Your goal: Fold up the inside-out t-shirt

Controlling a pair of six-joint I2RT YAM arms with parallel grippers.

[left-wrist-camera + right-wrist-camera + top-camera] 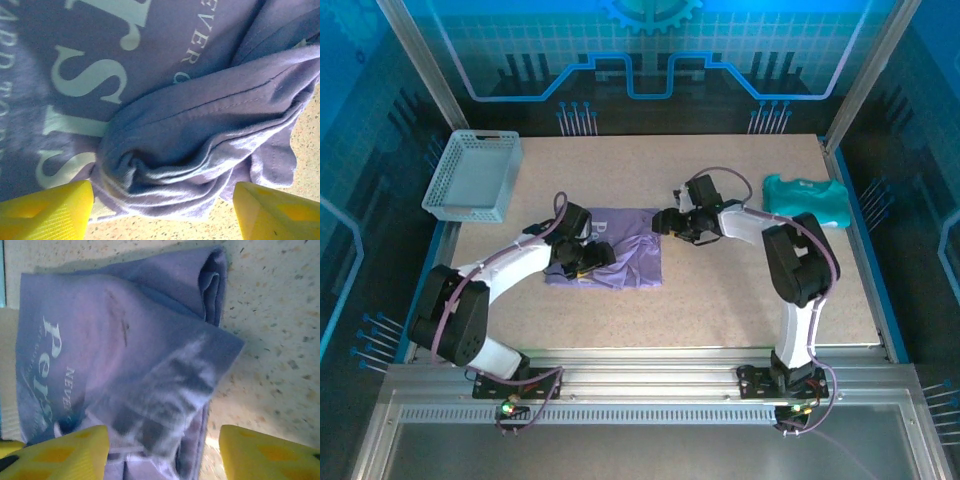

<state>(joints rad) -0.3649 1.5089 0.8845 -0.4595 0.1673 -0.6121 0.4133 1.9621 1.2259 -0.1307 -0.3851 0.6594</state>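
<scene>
Speckled beige tabletop (740,290), as seen from above my arms. Centre: the lavender t-shirt (625,255), folded into a rough rectangle, pale lettering upward, one bunched fold at its near edge. Far corner on my right: a teal garment (807,200), lying flat. Far corner on my left: a grey mesh basket (470,180) at the table's edge.

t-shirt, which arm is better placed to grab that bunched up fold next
Likely the left: the left fingers stand open on either side of the bunched fold of the t-shirt. The right fingers are open over a flatter folded corner.
</scene>
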